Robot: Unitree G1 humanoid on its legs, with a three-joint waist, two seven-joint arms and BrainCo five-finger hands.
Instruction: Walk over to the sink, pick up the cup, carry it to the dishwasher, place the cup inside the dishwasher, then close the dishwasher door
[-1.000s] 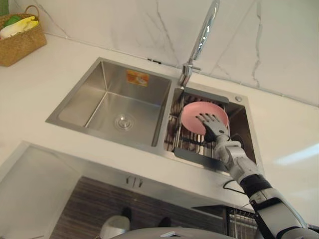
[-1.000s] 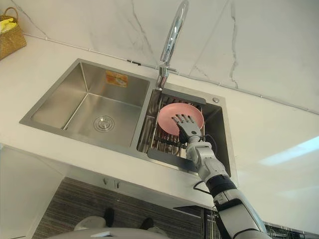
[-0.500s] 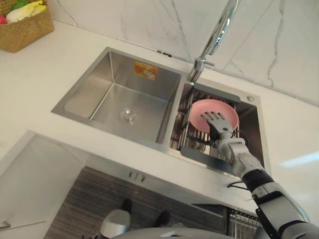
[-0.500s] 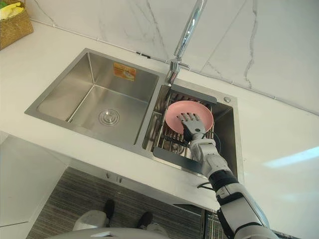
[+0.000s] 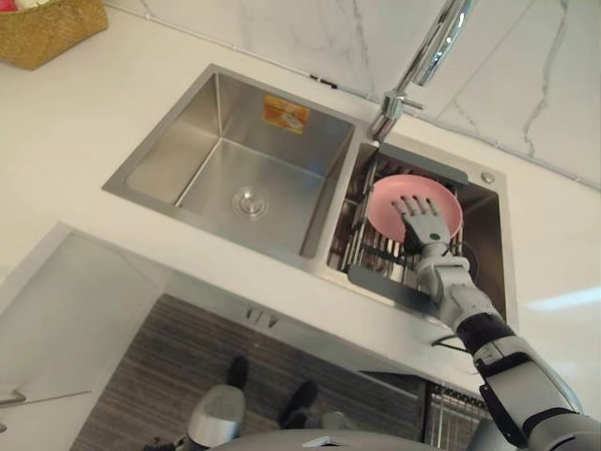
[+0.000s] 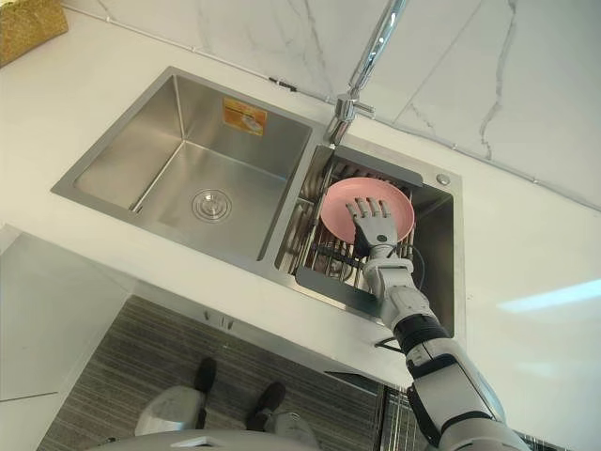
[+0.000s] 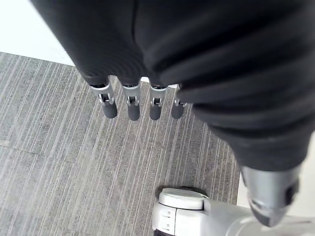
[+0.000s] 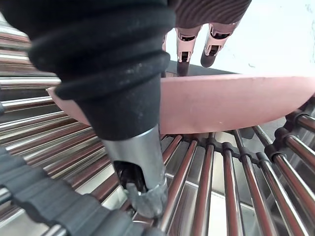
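Plate point(image 5: 387, 199), pink and round, not a cup, sits on the metal rack point(image 5: 368, 252) in the sink's right basin, just in front of the faucet point(image 5: 430, 58). The right hand point(image 5: 424, 224) reaches into that basin and lies over the plate's near side, its fingers point(image 8: 216, 46) straight and spread across the upper face. The thumb point(image 8: 142, 167) is below the plate's rim point(image 8: 221, 101), its tip down among the rack's rods point(image 8: 231, 182). The hand is released, not clenched round the plate; whether the fingers touch the plate I cannot tell. The left basin point(image 5: 246, 160) lies beside it, set in the white counter point(image 5: 84, 122), with a woven basket point(image 5: 47, 23) at the counter's far left. The left hand point(image 7: 133, 105) hangs over the striped floor point(image 7: 59, 147), fingers straight and relaxed, holding nothing.
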